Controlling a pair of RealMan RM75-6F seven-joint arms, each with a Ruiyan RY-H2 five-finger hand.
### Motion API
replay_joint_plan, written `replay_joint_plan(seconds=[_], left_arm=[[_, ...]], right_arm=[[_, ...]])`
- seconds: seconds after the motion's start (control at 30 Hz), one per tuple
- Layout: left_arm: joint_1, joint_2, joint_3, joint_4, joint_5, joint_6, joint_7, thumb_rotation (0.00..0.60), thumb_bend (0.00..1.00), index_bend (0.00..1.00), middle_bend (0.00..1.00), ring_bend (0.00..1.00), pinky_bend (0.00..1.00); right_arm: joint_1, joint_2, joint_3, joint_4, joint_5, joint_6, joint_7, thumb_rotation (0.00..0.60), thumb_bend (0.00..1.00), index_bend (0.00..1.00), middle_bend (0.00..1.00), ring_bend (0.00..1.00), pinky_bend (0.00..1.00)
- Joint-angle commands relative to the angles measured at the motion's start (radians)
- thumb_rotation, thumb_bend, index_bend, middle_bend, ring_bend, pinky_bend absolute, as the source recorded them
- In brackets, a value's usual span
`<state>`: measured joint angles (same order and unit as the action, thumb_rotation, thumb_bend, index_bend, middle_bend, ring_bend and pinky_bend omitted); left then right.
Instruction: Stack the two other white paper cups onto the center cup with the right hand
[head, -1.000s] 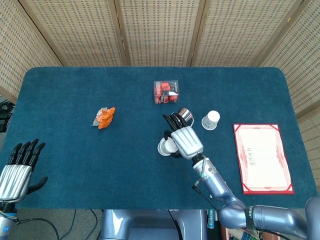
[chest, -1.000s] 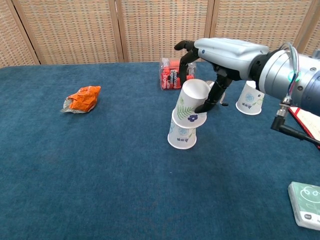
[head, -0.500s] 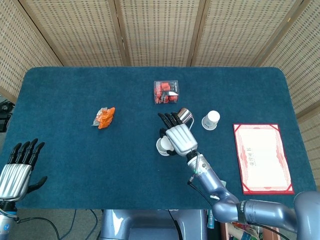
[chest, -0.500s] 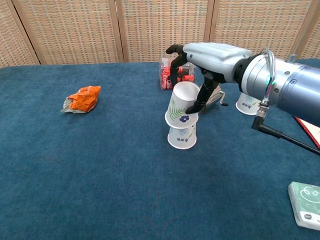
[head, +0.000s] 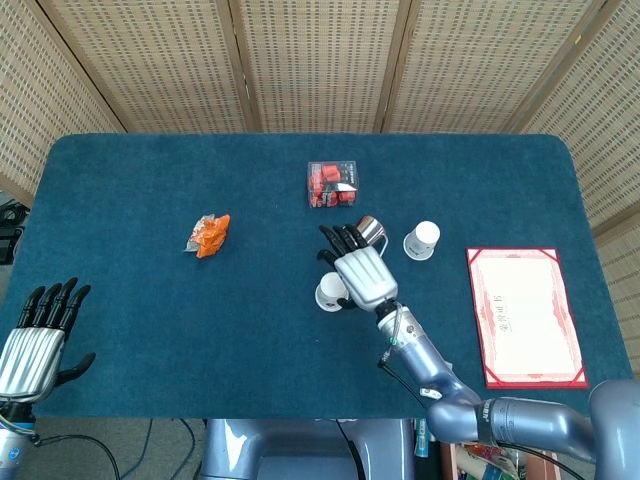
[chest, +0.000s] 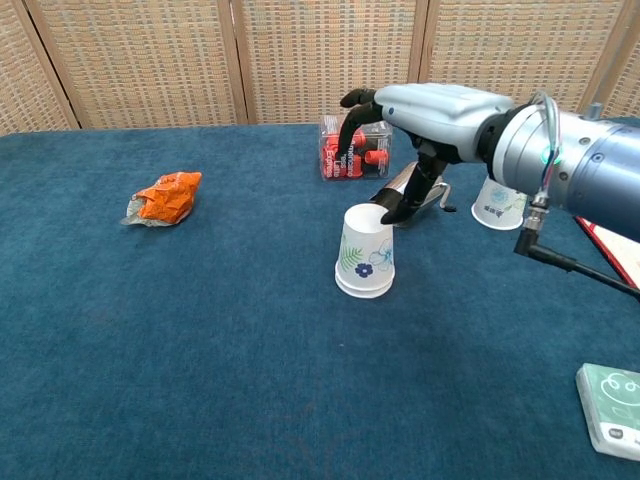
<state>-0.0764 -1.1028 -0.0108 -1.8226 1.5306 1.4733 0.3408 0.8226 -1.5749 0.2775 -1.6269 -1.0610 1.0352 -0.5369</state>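
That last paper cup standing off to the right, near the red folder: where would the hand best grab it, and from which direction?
Probably around its side wall. The remaining cup stands upside down, closed base up, rim on the table, so there is no lip to hook from above. Its wall tapers upward, so a grasp low on the wall may slip less. The right hand hovers near the stacked cups, so coming from that side looks simplest.
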Motion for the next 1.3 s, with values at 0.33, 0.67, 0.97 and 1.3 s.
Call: replay_joint_plan(seconds=[0.33,0.67,0.97,1.3], left_arm=[[-0.002,-0.005,0.003,-0.001,-0.002,-0.002,0.013,0.600,0.24,0.00,0.00,0.00,0.00],[-0.002,-0.011,0.004,-0.005,0.006,0.006,0.036,0.600,0.24,0.00,0.00,0.00,0.00],[-0.009,-0.020,0.001,-0.001,-0.017,-0.010,0.056,0.600,0.24,0.00,0.00,0.00,0.00],[-0.010,-0.023,0.001,-0.002,-0.017,-0.008,0.063,0.600,0.24,0.00,0.00,0.00,0.00]], right_arm=[[-0.024,0.186,0.070,-0.018,0.060,0.030,0.017,0.600,0.07,0.31,0.00,0.00,0.00],[0.000,0.203,0.060,0.160,0.170,-0.080,0.071,0.600,0.07,0.31,0.00,0.00,0.00],[0.041,0.153,0.051,0.305,0.222,-0.156,0.106,0.600,0.07,0.31,0.00,0.00,0.00],[0.057,0.098,0.014,0.409,0.247,-0.209,0.126,0.600,0.07,0.31,0.00,0.00,0.00]])
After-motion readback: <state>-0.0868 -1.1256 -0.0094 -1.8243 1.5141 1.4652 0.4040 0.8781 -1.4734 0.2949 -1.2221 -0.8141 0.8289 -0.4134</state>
